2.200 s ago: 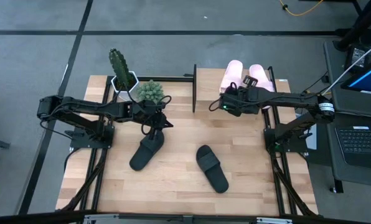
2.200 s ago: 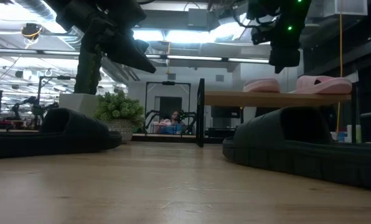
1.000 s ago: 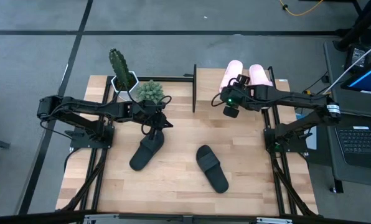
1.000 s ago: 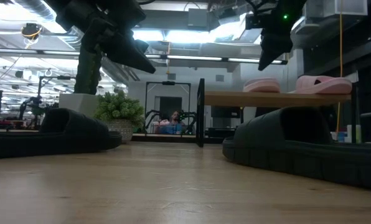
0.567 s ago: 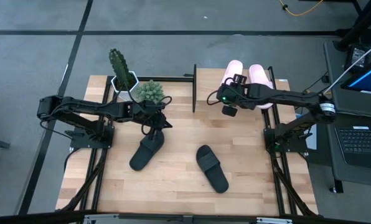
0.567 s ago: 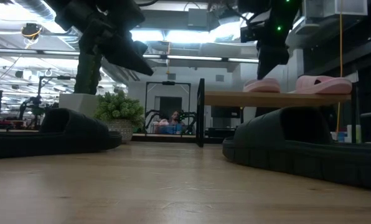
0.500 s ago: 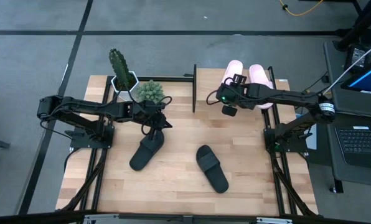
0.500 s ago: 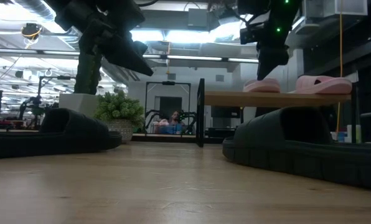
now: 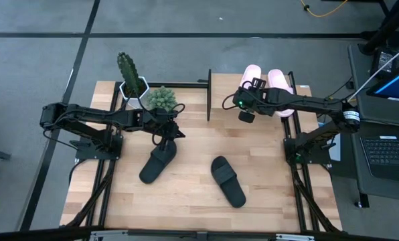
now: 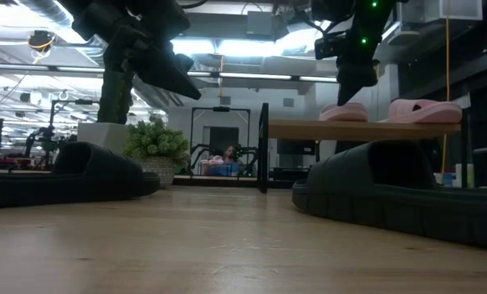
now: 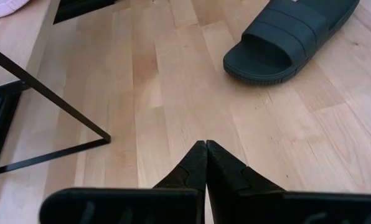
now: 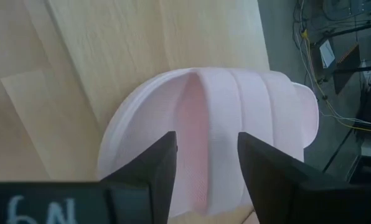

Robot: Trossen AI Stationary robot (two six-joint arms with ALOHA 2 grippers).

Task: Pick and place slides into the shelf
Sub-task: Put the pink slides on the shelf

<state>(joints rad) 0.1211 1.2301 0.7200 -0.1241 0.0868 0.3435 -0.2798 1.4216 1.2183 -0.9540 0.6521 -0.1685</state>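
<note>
Pale pink slide on shelf, ribbed wide strap.

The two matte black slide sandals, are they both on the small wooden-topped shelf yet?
No, both matte black slide sandals lie on the wooden tabletop; only the pale pink pair is on the small wooden-topped shelf.

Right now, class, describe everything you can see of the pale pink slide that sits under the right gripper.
The pale pink slide is an open-toe sandal with one wide ribbed strap over a rounded sole, matte and foam-like. It lies flat on the shelf, a light wooden board, beside its pink twin. The right gripper hangs over its strap, fingers open on either side; contact cannot be told.
</note>
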